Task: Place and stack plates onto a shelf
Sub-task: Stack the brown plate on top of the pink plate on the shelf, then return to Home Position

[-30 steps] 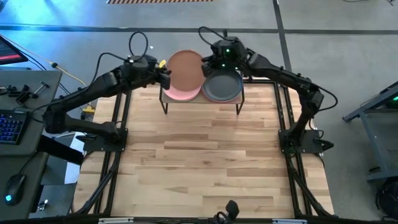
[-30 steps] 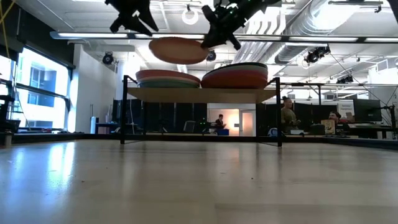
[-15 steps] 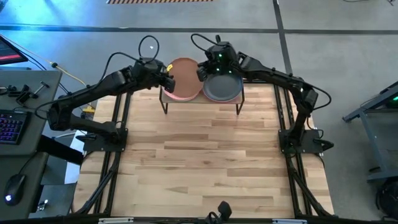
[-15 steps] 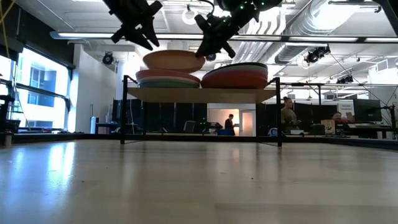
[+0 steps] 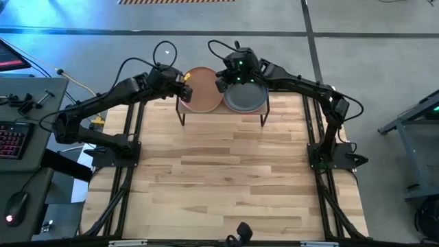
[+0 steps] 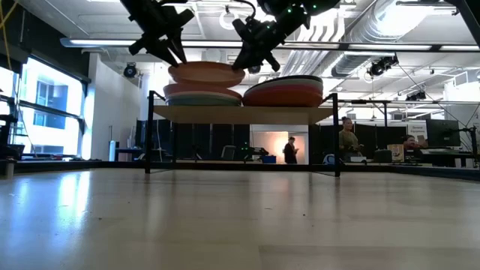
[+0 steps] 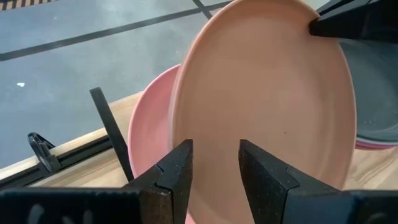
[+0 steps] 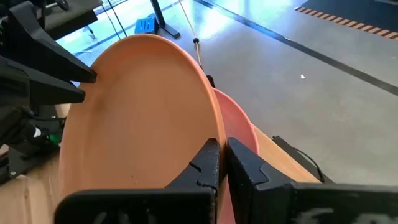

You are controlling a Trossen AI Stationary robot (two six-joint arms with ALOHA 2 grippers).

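Note:
A peach plate (image 5: pixel 202 88) hangs level just over the left stack (image 6: pixel 202 96), whose top plate is pink (image 7: pixel 149 124). That stack stands on the small wood-topped shelf (image 6: pixel 240 114). The right stack (image 6: pixel 283 90) has a charcoal plate (image 5: pixel 245 96) on top. My right gripper (image 8: pixel 222 163) is shut on the peach plate's right rim. My left gripper (image 7: pixel 214 171) is open at the plate's left rim, one finger outside the rim and one over the plate's face. I cannot tell whether it touches the plate. My right gripper pinches the peach plate's rim (image 8: pixel 214 134) on the side next to the right stack, between its two fingers. The fingers slant down from above and from the right (image 6: pixel 244 58). The plate stays about level over the left stack; whether it rests on the pink plate I cannot tell.
The shelf's thin black legs (image 5: pixel 182 122) stand on the large light-wood tabletop (image 5: pixel 226 178), near its far edge. Black frame rails run along both table sides. People stand in the room far behind the table (image 6: pixel 347 139).
Both grippers have gone down toward the shelf. My right gripper has lowered the peach plate, from higher above the left stack to just over it. The plate has stayed about level.

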